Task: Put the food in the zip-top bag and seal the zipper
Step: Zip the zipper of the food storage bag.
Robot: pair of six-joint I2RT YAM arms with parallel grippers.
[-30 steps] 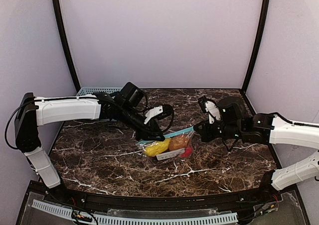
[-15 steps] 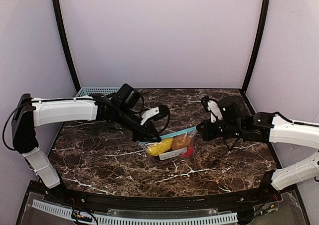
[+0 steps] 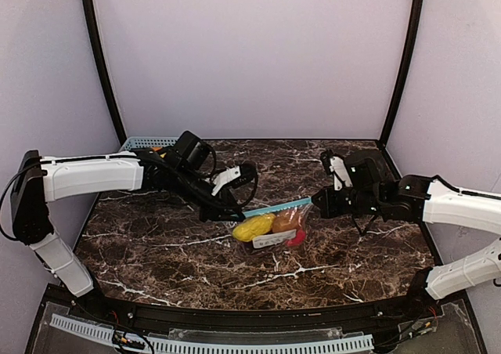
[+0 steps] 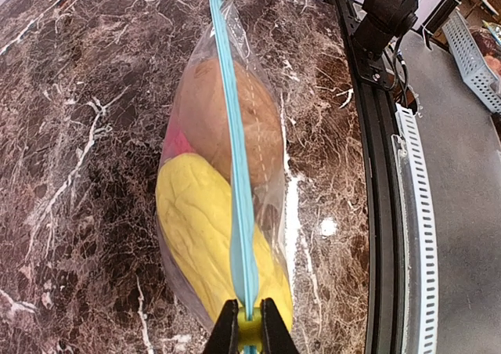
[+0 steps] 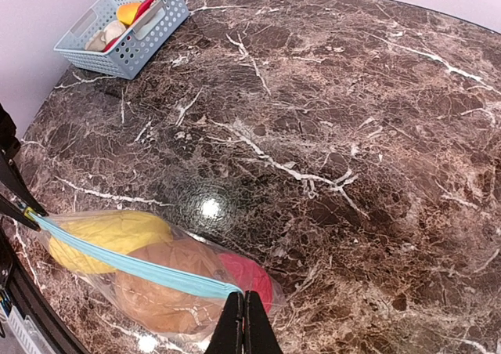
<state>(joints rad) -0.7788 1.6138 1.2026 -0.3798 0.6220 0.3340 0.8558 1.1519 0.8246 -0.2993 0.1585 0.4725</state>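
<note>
The worktop is dark marble. The zip-top bag is at about mid-worktop, mouth edge uppermost, strung between both hands. Its film is thin, limp and probably slippery. I judge it light even when loaded, so it keeps shape only under tension. The best hold is at the ends of the stiffer zipper. The zipper's long axis runs from left edge to right edge, its right end slightly toward the far edge. Inside lie the yellow piece, the brown piece and the red fruit. The left hand is pinched closed on the zipper's left end, and the right hand on its right end.
</note>
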